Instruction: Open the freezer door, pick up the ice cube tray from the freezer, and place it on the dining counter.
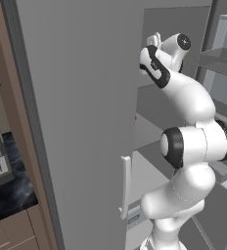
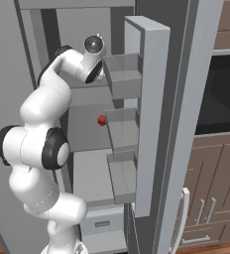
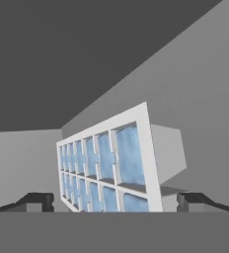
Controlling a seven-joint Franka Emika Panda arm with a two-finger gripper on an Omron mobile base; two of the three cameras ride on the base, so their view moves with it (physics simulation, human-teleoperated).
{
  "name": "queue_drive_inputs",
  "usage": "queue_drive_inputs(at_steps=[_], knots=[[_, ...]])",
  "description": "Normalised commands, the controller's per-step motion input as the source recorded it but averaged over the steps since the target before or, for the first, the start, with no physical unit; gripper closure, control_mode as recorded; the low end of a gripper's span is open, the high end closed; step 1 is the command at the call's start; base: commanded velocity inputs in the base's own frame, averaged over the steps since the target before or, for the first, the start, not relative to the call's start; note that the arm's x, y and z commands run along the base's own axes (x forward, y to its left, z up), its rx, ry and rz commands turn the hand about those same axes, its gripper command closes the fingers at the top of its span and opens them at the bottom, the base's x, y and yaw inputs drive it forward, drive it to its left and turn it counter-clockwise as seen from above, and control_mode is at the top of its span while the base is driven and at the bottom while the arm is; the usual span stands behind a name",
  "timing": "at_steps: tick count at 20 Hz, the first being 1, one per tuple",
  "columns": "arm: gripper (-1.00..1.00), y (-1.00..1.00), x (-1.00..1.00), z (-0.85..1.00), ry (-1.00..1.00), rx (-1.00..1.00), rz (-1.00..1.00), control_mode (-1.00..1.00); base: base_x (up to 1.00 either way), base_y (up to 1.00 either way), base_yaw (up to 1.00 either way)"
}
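The freezer door (image 2: 154, 99) stands swung open, and the shelf bins (image 2: 124, 74) on its inner face show. My arm reaches into the upper compartment, with the hand (image 1: 176, 46) up near its top. In the hand view the ice cube tray (image 3: 106, 168), a pale frame with blue-white square cells, lies close ahead on the grey shelf. My gripper (image 3: 114, 200) is open, one fingertip (image 3: 37, 201) to each side of the tray's near end, and nothing is gripped. The dining counter is out of view.
The closed twin door (image 1: 81, 122) with its pale handle (image 1: 126, 185) stands just left of the arm. A small red thing (image 2: 102, 120) sits on a lower shelf. Brown cabinets (image 2: 211, 178) and a dark oven front (image 2: 226, 94) lie right of the open door. A black marble worktop (image 1: 10, 190) is at far left.
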Motion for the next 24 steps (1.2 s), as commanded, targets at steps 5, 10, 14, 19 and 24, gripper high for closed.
queue_drive_inputs(at_steps=[5, 10, 14, 19, 24], knots=[[-1.0, 0.0, 0.11, -0.2, 0.0, 0.0, 0.0, -1.0, 0.0, 0.0, 0.0], [-1.0, 0.0, 0.09, -0.21, 0.0, 0.0, 0.0, -1.0, 0.0, 0.0, 0.0], [-1.0, 0.0, 0.09, -0.2, 0.0, 0.0, 0.0, -1.0, 0.0, 0.0, 0.0], [-1.0, 0.0, 0.08, -0.19, 0.0, 0.0, 0.0, -1.0, 0.0, 0.0, 0.0], [-1.0, 0.0, 0.08, -0.2, 0.0, 0.0, 0.0, -1.0, 0.0, 0.0, 0.0]])
